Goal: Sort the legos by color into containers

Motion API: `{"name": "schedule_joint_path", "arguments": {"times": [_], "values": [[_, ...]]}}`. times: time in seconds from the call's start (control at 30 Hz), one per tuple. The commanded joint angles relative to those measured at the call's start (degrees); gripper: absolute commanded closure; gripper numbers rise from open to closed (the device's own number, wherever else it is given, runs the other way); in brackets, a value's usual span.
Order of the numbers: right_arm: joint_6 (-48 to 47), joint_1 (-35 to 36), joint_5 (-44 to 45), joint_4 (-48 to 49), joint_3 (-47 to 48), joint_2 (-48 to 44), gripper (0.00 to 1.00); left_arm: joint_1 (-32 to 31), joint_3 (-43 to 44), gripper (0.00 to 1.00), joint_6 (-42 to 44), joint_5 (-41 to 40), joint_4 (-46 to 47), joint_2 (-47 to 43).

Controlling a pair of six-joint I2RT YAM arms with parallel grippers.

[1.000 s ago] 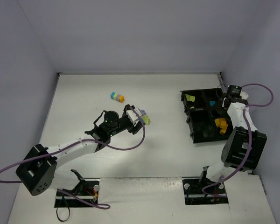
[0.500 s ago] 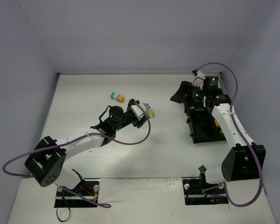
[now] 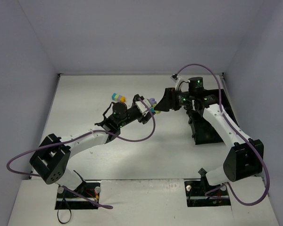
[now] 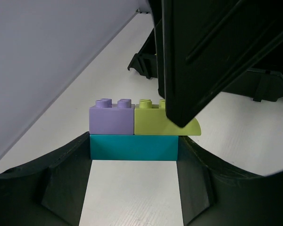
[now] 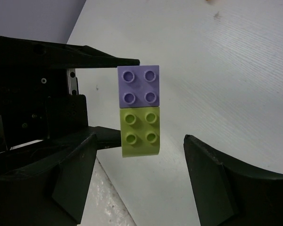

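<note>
My left gripper (image 3: 147, 108) is shut on a lego cluster (image 3: 152, 105) and holds it above the table. In the left wrist view the gripper (image 4: 134, 149) has its jaws on the cluster's cyan brick (image 4: 133, 147), with a lavender brick (image 4: 111, 117) and a lime brick (image 4: 151, 120) on top. My right gripper (image 3: 159, 105) is open at the cluster. In the right wrist view the right gripper (image 5: 139, 176) has its open jaws on either side of the lime brick (image 5: 140, 132) and lavender brick (image 5: 138, 85), and touches neither. The black compartment tray (image 3: 201, 130) stands at the right, partly hidden by my right arm.
A second cluster of cyan, lavender and orange bricks (image 3: 118, 97) lies on the table at the back, left of the grippers. The white table (image 3: 146, 155) ends at walls behind and on both sides.
My right arm has swung left from the tray to the held cluster. My left gripper has carried the cluster a little right and towards the back.
</note>
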Motion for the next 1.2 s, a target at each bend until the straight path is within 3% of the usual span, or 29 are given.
{"name": "schedule_joint_path", "arguments": {"times": [0.0, 0.17, 0.33, 0.37, 0.53, 1.17], "values": [[-0.5, 1.2, -2.4, 4.3, 1.6, 0.5, 0.30, 0.3, 3.1, 1.00, 0.4, 2.6, 5.6, -1.3], [-0.6, 1.7, -1.9, 4.8, 1.6, 1.3, 0.39, 0.3, 2.9, 1.00, 0.4, 2.9, 5.9, -1.5], [-1.0, 1.8, -1.1, 4.9, 1.2, 1.2, 0.66, 0.3, 2.7, 1.00, 0.3, 3.0, 6.2, -1.5], [-1.1, 1.8, -1.0, 4.8, 1.1, 1.1, 0.78, 0.3, 2.8, 1.00, 0.0, 3.0, 6.3, -1.5], [-1.3, 1.8, -1.2, 4.9, 0.6, 1.3, 1.00, 0.3, 2.5, 1.00, -0.1, 3.2, 6.6, -1.4], [-5.7, -2.7, -0.6, 0.5, 2.4, -0.5, 1.00, 5.2, -7.6, 1.00, -3.4, 0.4, 10.3, -2.9]]}}
